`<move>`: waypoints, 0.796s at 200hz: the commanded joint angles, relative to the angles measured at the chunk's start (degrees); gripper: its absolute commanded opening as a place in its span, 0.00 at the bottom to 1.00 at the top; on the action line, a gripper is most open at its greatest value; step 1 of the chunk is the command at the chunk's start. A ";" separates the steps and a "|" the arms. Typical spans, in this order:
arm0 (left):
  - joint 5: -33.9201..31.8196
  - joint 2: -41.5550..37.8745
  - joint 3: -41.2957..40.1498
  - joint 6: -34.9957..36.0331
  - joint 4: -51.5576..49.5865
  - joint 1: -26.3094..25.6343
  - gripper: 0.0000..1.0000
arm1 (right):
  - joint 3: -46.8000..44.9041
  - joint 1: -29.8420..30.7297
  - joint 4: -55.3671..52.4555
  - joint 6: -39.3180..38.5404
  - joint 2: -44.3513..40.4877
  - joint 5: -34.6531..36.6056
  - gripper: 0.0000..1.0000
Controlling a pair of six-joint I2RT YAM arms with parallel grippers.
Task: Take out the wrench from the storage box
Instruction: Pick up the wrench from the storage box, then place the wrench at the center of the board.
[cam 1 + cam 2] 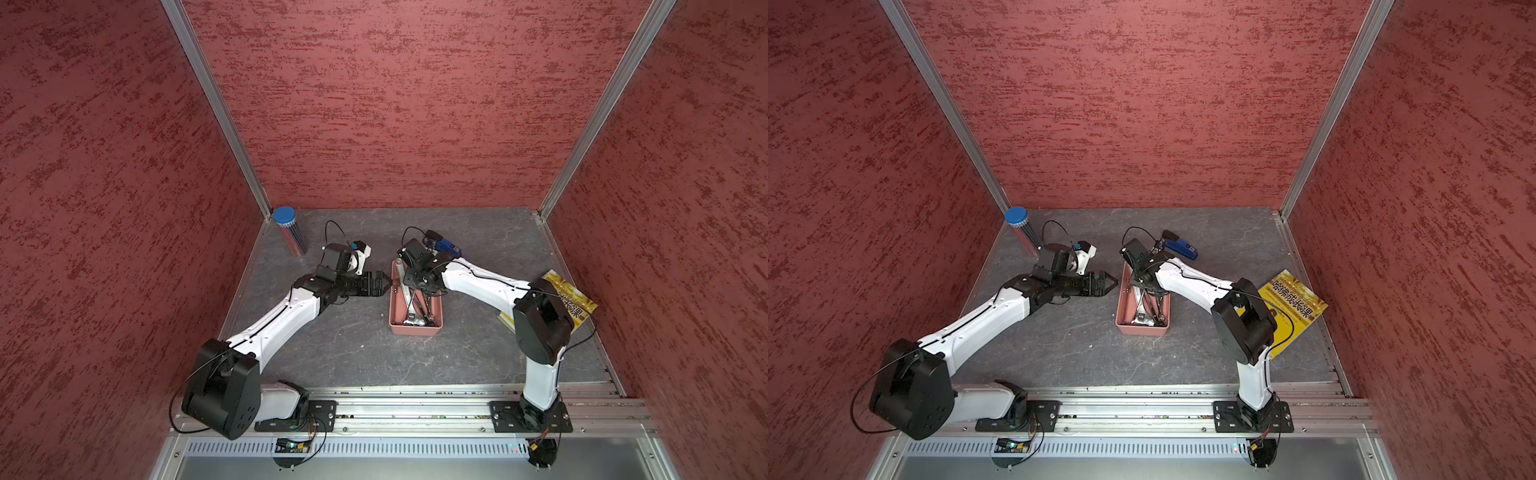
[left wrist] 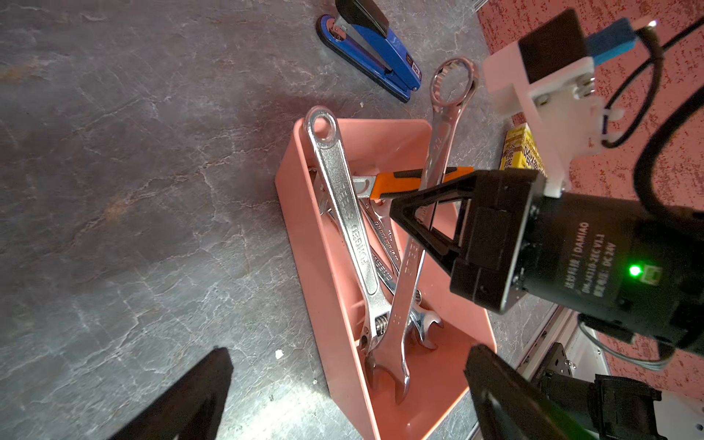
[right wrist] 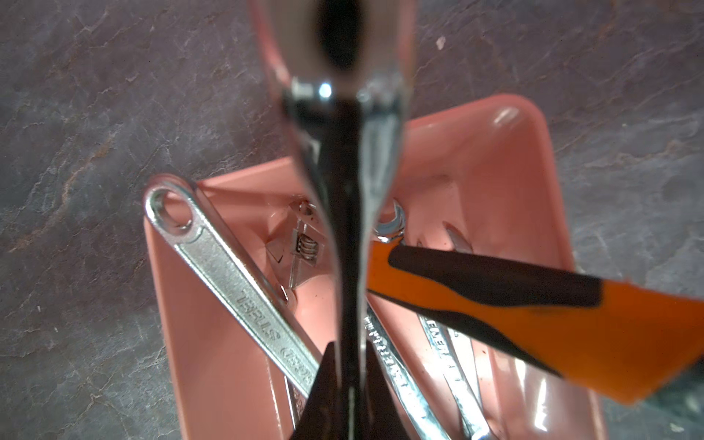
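The salmon-pink storage box point(image 1: 415, 329) point(image 1: 1142, 330) point(image 2: 316, 247) point(image 3: 495, 152) sits mid-table with several wrenches in it. My right gripper point(image 3: 348, 356) point(image 2: 419, 217) reaches into it from above and is shut on the shaft of a silver combination wrench point(image 2: 438, 152) point(image 3: 343, 228). That wrench is tilted: its ring end rises past the far rim and its open end is low inside the box. An adjustable wrench point(image 2: 343, 213) leans on the left wall. My left gripper point(image 1: 384, 283) point(image 1: 1111, 282) point(image 2: 350, 396) is open just left of the box, holding nothing.
An orange-and-black tool handle point(image 2: 404, 179) point(image 3: 495, 304) lies across the box under the held wrench. A blue stapler point(image 1: 442, 245) point(image 1: 1179, 245) lies behind the box. A yellow book point(image 1: 573, 295) point(image 1: 1296, 299) is at the right, a blue-lidded tube point(image 1: 291, 232) in the back left corner.
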 commanded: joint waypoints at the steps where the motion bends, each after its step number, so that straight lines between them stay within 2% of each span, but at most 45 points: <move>1: 0.60 -0.40 1.49 -1.10 0.63 -0.32 1.00 | 1.81 0.30 -0.38 -3.52 -7.02 2.75 0.00; 29: -0.48 -0.69 2.33 -2.48 1.40 -2.48 1.00 | 1.99 -0.07 -2.43 -9.41 -12.99 5.04 0.00; 58: -1.90 -0.25 3.55 -3.22 1.63 -4.58 1.00 | 2.87 -2.83 -6.31 -17.48 -18.35 3.81 0.00; 86: -2.39 0.64 4.63 -3.44 1.49 -5.61 1.00 | -1.16 -8.43 -7.40 -26.81 -23.15 -1.88 0.00; 107: -2.59 1.20 5.22 -3.41 1.01 -6.03 1.00 | -5.62 -14.40 -7.03 -30.81 -25.01 -9.82 0.00; 122: -2.96 1.25 5.43 -3.38 0.68 -6.25 1.00 | -8.40 -17.10 -6.39 -34.68 -27.31 -11.87 0.00; 159: -3.66 0.99 5.53 -3.53 -0.65 -6.52 1.00 | -15.80 -21.70 0.18 -37.87 -25.66 -19.71 0.00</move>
